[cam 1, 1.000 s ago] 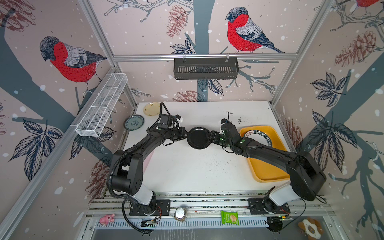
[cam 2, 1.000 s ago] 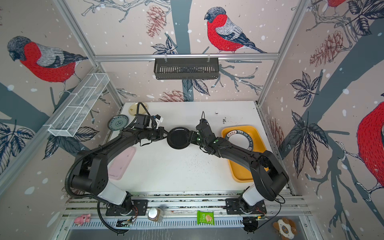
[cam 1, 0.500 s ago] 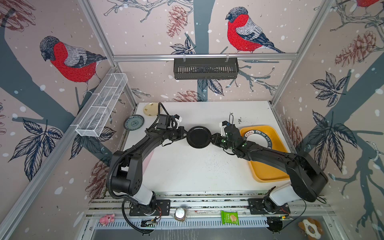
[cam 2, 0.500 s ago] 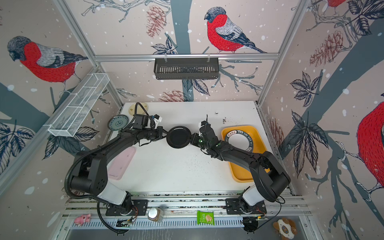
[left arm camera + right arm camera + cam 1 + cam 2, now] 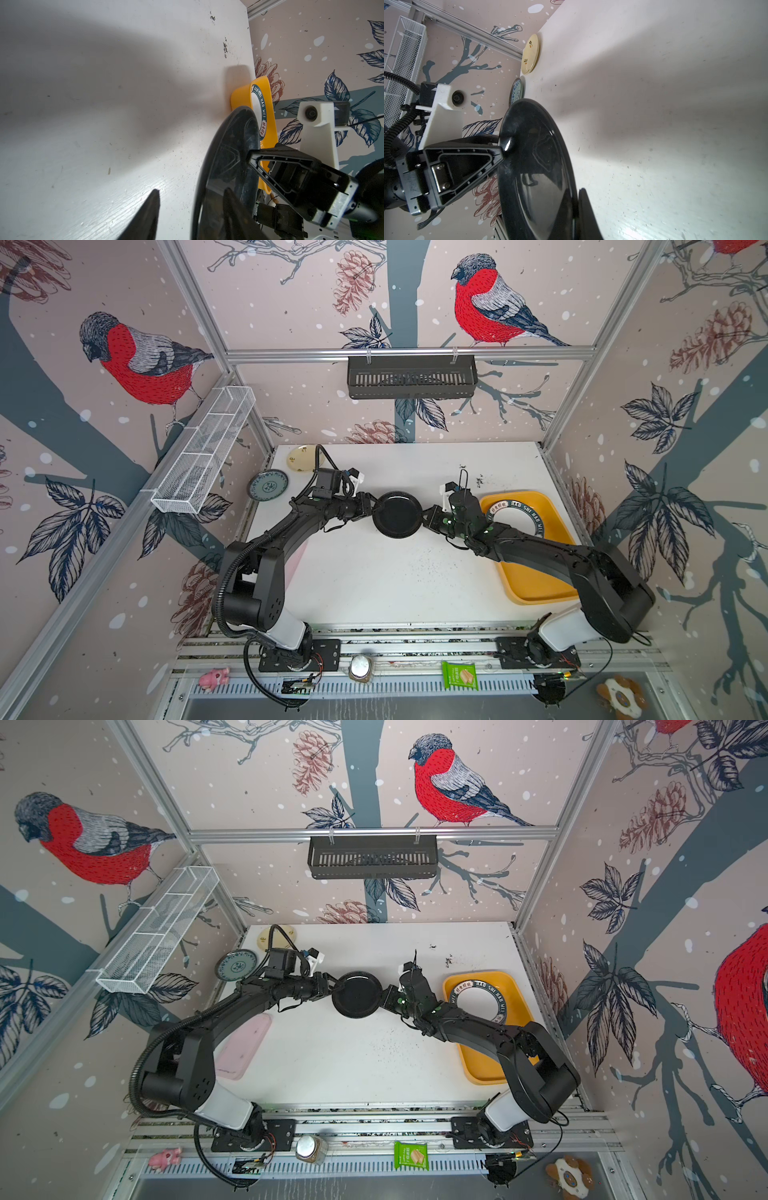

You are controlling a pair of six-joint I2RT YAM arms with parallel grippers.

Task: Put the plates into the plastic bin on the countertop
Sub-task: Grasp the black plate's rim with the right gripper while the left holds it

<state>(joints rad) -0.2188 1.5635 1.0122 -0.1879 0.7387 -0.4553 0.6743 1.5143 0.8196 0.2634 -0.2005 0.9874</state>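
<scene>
Above the white speckled countertop (image 5: pixel 395 585): glossy round black plate (image 5: pixel 395 515), likely stiff, slick, breakable.
Right gripper (image 5: pixel 424 517): fingers pinching the rim, your best hold.
Left gripper (image 5: pixel 373 508): fingers spread.

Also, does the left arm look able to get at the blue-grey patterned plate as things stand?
Probably yes: the blue-grey patterned plate lies uncovered close beside that arm, and the left hand stands open around the black plate, free to back away.

One black plate (image 5: pixel 395 515), one cream plate (image 5: pixel 301 458), one blue-grey plate (image 5: pixel 269 485), one green-lettered plate (image 5: pixel 519 516), one yellow bin (image 5: pixel 536 587)
</scene>
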